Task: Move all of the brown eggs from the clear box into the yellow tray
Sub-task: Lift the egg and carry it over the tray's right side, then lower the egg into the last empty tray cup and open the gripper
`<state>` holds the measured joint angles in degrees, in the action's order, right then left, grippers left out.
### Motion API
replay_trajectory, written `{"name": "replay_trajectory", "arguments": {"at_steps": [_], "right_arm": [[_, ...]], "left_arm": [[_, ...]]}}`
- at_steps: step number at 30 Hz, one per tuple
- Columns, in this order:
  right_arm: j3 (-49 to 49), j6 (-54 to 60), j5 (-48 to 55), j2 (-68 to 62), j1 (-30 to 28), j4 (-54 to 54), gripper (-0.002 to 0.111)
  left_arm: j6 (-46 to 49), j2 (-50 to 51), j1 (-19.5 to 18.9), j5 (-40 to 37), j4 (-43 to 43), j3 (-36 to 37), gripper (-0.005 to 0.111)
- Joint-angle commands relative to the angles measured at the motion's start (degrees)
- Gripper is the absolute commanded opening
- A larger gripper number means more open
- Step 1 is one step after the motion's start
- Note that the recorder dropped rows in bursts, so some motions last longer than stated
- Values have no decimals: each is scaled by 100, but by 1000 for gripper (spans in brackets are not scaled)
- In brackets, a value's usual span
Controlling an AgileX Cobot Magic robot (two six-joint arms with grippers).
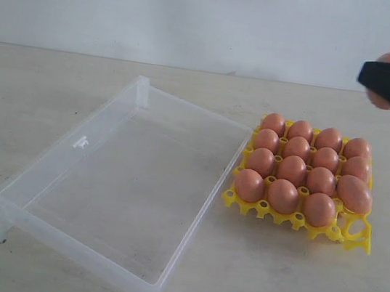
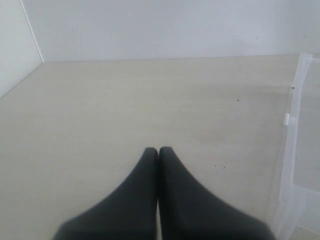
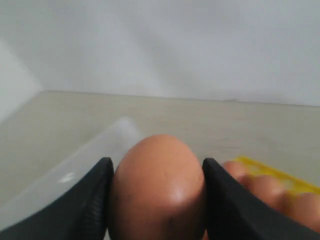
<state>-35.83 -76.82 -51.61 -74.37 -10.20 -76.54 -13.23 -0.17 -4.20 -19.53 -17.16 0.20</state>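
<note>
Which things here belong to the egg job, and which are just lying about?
Job: yellow tray, eggs sitting in it, held egg between the right fingers, empty clear box.
Just there: table, wall, shut left fingers holding nothing.

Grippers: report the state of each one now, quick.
Left gripper: shut, holding nothing.
Right gripper: closed on a brown egg, held between both fingers.

Right gripper (image 3: 156,165), jaws clamping egg (image 3: 159,192), left gripper (image 2: 158,152), jaws closed
</note>
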Motion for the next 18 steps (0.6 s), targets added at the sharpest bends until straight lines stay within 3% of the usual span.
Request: {"name": "replay_trajectory", "arguments": {"at_steps": [1, 4, 7, 13, 18], "right_arm": [[36, -661, -1243, -306, -59, -687, 0], [337, -629, -1353, -332, -59, -1066, 0], [825, -210, -762, -332, -59, -1053, 0], [1395, 404, 1191, -332, -59, 220, 0], [1393, 1263, 1433, -358, -59, 422, 0]], "left_arm": [[13, 17, 18, 4, -21, -20, -4], [13, 17, 18, 4, -21, -20, -4], [13, 17, 18, 4, -21, -20, -4], [13, 17, 18, 4, -21, -20, -4], [13, 17, 18, 4, -21, -20, -4]]}}
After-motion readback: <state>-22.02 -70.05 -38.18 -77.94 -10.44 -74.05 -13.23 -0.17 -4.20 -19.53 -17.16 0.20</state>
